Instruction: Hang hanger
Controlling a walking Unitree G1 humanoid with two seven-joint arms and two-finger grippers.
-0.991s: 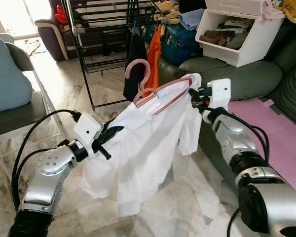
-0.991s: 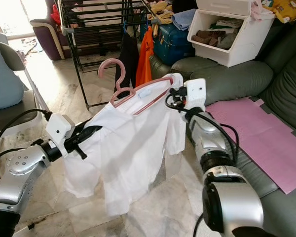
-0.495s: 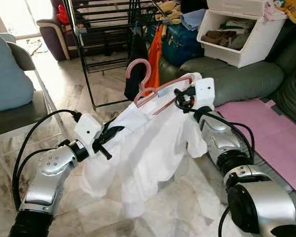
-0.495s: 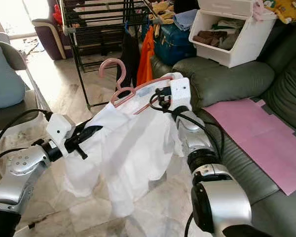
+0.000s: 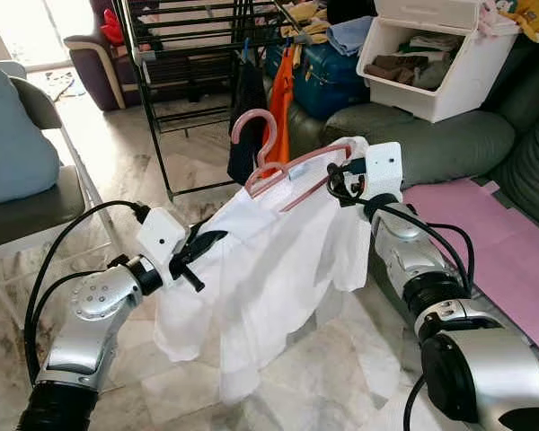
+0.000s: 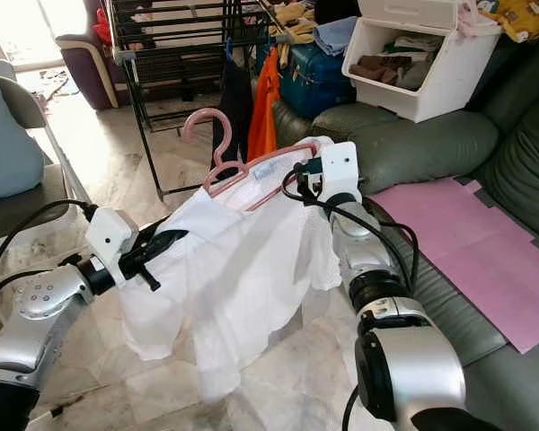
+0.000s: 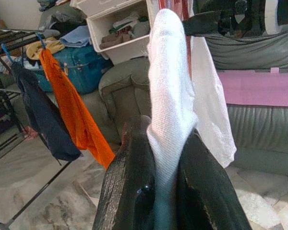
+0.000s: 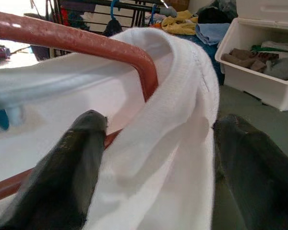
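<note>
So the pink hanger (image 5: pixel 292 166) with the white shirt (image 5: pixel 260 269) runs between both arms, hook toward the drying rack (image 5: pixel 193 54) ahead. Left gripper (image 5: pixel 200 251) fingers pinch the cloth; right gripper (image 5: pixel 341 175) fingers look spread around the hanger's end, probably.

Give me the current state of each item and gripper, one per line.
Pink hanger: off the rack, inside the shirt.
White shirt: draped on hanger, hem hanging free.
Left gripper: shut on shirt fabric.
Right gripper: open around hanger end.
Drying rack: holds dark and orange garments.
</note>
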